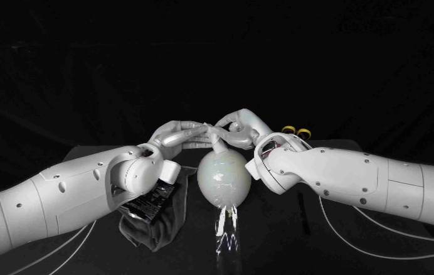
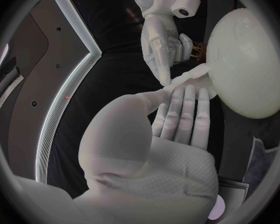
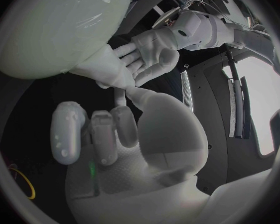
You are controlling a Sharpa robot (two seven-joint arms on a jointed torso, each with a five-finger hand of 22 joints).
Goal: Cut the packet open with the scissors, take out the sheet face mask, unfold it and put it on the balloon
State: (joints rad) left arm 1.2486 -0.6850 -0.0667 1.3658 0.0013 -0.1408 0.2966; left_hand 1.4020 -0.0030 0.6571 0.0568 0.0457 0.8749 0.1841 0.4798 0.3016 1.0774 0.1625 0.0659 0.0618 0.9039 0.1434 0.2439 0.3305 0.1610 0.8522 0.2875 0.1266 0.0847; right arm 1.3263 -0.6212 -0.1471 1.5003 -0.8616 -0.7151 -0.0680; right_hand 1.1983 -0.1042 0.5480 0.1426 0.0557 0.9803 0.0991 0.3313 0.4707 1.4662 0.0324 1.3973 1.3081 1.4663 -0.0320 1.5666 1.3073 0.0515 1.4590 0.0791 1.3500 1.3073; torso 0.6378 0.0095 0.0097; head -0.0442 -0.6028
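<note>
The thin white sheet face mask [image 2: 195,74] hung by the pale, egg-shaped balloon [image 1: 223,177] in the middle, between both arms. At the balloon's far end, the left hand [image 1: 176,134] and the right hand [image 1: 239,127] each pinched the mask's edge.

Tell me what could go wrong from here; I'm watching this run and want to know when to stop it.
1. The left robot hand and right robot hand meet fingertip to fingertip at a flap of the sheet mask at the balloon's far end; opposing tugs could tear it.
2. The balloon looks free to roll if pushed.
3. The scissors lie beside the right wrist, which might knock them.
</note>
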